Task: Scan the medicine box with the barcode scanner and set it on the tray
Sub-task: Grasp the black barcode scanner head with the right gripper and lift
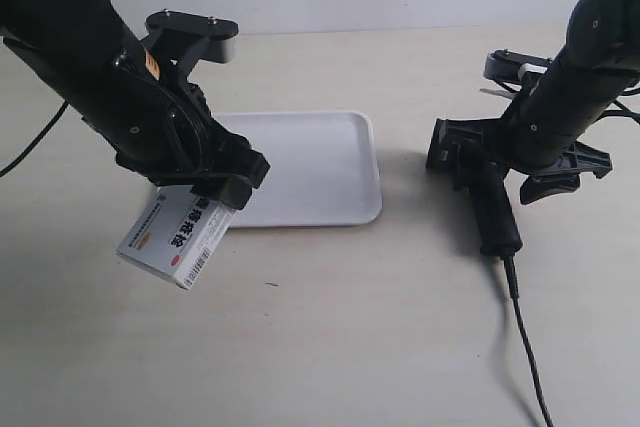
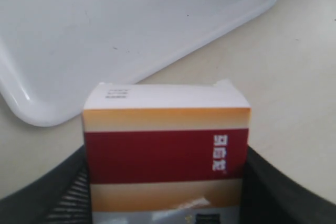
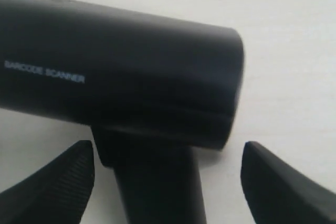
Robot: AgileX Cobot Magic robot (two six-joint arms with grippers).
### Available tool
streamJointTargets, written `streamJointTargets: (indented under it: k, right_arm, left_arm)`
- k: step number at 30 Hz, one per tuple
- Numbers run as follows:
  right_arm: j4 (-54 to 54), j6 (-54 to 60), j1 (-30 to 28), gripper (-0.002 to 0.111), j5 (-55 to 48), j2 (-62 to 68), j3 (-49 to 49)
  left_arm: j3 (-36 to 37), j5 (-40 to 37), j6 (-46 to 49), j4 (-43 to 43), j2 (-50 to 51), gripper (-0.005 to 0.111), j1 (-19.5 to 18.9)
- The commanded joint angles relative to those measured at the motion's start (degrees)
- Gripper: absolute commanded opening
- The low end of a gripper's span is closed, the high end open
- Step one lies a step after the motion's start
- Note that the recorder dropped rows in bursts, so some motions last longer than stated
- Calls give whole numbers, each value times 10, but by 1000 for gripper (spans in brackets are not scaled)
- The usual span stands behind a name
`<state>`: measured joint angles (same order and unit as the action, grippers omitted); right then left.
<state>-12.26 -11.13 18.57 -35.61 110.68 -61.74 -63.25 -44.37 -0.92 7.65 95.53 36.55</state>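
— Now, item one: medicine box (image 1: pixel 178 237), location?
— Lower left of the exterior view, just in front of the tray's near corner. Held tilted, barcode showing on its lowest end, apparently clear of the table (image 1: pixel 350 337). Left gripper (image 1: pixel 222 187) clamped on its sides; the left wrist view shows both pads against the carton.
— Item two: barcode scanner (image 1: pixel 478 179)?
— Right of centre, lying on the table, head nearer the tray, handle and cable (image 1: pixel 528 347) trailing toward the lower right. Right gripper (image 3: pixel 168 184) poised over it, jaws wide apart. Each finger (image 3: pixel 55 182) stands off the handle, with table showing in the gap. Not gripped.
— Item three: tray (image 1: pixel 330 162)?
— Centre, between the two arms. White, nothing on the part that shows.
— Status of task?
— Judged early. Done: box picked up. Outstanding: scanner to be grasped and lifted, barcode presented to its head, scan made, box set down on the tray. Box and scanner sit well apart, so no scan looks to be under way
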Motion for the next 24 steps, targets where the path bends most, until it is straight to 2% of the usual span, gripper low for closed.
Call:
streamJointTargets:
  k: [1,12,14,15,16,17,18,20,24]
  right_arm:
    - [5,6,1,71,13,1,-16]
    - [5,11,1,69,10,32,-20]
    - [5,11,1,60,10,32,-20]
    - [5,11,1,48,10,32,-20]
    - [5,11,1,41,10,32,-20]
    - [5,13,1,27,9,32,-20]
    - [5,25,1,17,7,32,-20]
    - [6,37,1,1,3,25,-20]
    - [9,37,1,0,-4,-14,-20]
  left_arm:
    - [-5,7,5,1,-4,0,0]
    - [-5,8,9,1,-4,0,0]
    - [-5,8,9,1,-4,0,0]
    - [-5,10,9,1,-4,0,0]
    - [-5,11,9,1,-4,0,0]
    - [-5,14,9,1,-4,0,0]
    - [-5,16,9,0,-4,0,0]
    - [-5,23,9,-9,-4,0,0]
    - [-16,37,5,-12,6,0,-6]
